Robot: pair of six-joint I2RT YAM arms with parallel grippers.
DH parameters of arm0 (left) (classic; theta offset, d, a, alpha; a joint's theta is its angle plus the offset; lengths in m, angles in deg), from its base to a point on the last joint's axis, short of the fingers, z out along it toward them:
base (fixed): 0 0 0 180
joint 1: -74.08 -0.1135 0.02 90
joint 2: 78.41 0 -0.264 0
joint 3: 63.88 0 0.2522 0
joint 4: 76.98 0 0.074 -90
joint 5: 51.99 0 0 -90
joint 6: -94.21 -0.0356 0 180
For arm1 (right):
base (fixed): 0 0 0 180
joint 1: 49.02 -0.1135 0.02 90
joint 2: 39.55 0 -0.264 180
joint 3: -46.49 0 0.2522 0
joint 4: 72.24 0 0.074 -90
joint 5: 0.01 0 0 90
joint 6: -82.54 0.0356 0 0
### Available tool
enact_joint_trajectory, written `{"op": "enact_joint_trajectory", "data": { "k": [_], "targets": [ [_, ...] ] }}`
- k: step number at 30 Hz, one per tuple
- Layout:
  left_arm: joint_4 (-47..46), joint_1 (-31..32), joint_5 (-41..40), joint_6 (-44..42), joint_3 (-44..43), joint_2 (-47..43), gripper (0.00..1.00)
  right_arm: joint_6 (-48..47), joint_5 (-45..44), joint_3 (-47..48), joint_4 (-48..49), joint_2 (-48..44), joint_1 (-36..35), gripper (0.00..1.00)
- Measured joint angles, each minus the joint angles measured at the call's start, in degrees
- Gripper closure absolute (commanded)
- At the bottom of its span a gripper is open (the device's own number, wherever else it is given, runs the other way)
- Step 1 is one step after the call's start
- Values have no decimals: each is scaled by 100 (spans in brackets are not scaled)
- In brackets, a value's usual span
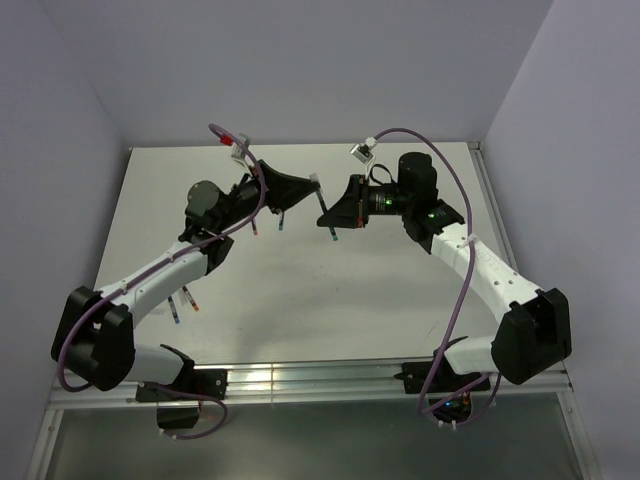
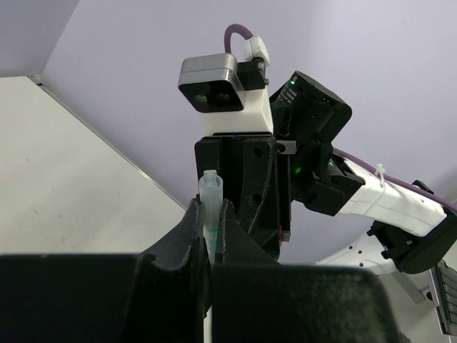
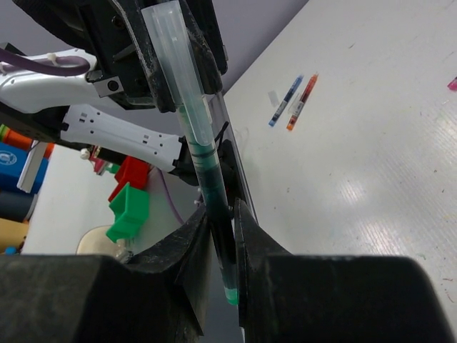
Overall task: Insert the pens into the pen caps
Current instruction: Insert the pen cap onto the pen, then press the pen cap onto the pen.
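Green pen [image 3: 207, 179] pinched in right gripper [image 3: 221, 229], tip inside clear cap [image 3: 171, 64] clamped by left gripper [image 2: 212, 221], both arms raised.

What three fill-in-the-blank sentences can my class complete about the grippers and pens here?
1. The right gripper is shut on a pen with ____ ink.
2. The left gripper pinches a clear ____.
3. The blue pen and red pen on the table are held by ____ gripper.
Missing words: green; cap; neither.
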Motion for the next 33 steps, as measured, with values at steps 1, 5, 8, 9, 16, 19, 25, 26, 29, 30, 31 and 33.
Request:
{"op": "enact_joint_trajectory", "data": {
  "k": [1, 5, 8, 9, 16, 19, 25, 26, 29, 30, 31, 33],
  "targets": [
    [59, 0, 9, -39, -26, 0, 91, -9, -2, 0, 0, -2, 0, 100],
    [466, 0, 55, -271, -184, -22, 77, -42, -74, 0, 9, -2, 0, 100],
    [1032, 157, 511, -387, -168, -57, 70, 0, -549, 133, 227, -24, 79, 100],
    [1150, 166, 531, -435, -192, -83, 70, 17, -568, 133, 249, -37, 105, 100],
    [2035, -13, 1257, -420, -192, -420, 55, 4, -1322, 289, 704, -98, 197, 100],
    [2151, -389, 1379, -415, -192, -616, 50, -55, -1495, 348, 756, -107, 216, 100],
    [2347, -1027, 1346, -448, -647, -699, 31, -376, -1777, 407, 479, -105, -184, 100],
    [2371, -1047, 1338, -424, -796, -688, 31, -442, -1810, 407, 417, -96, -321, 100],
    [2343, -1075, 1340, -424, -1145, -608, 29, -549, -1884, 407, 291, -74, -660, 100],
    [2323, -1084, 1340, -426, -1248, -564, 29, -581, -1895, 407, 269, -63, -772, 100],
    [2310, -1091, 1338, -426, -1322, -533, 29, -608, -1899, 407, 240, -59, -850, 100],
    [2269, -1106, 1338, -428, -1438, -452, 30, -651, -1906, 407, 190, -46, -955, 100]
  ]
}}
